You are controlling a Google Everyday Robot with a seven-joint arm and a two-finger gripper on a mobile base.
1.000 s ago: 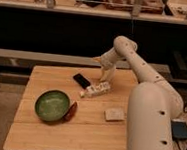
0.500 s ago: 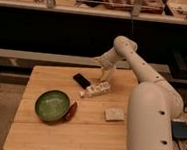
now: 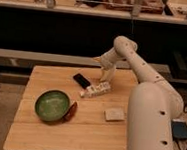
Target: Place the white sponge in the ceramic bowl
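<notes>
The white sponge (image 3: 114, 114) is a small beige square pad lying flat on the wooden table (image 3: 45, 135), right of centre, close to my arm's base. The ceramic bowl (image 3: 52, 105) is round, glossy green, and sits on the table's left side. My gripper (image 3: 105, 78) hangs above the far middle of the table, over the right end of a long white bar, well behind the sponge and to the right of the bowl.
A long white bar (image 3: 95, 89) lies diagonally mid-table. A black phone-like slab (image 3: 81, 80) lies just left of it. A dark red object (image 3: 71, 112) rests against the bowl's right side. My large white arm (image 3: 150, 120) covers the table's right edge.
</notes>
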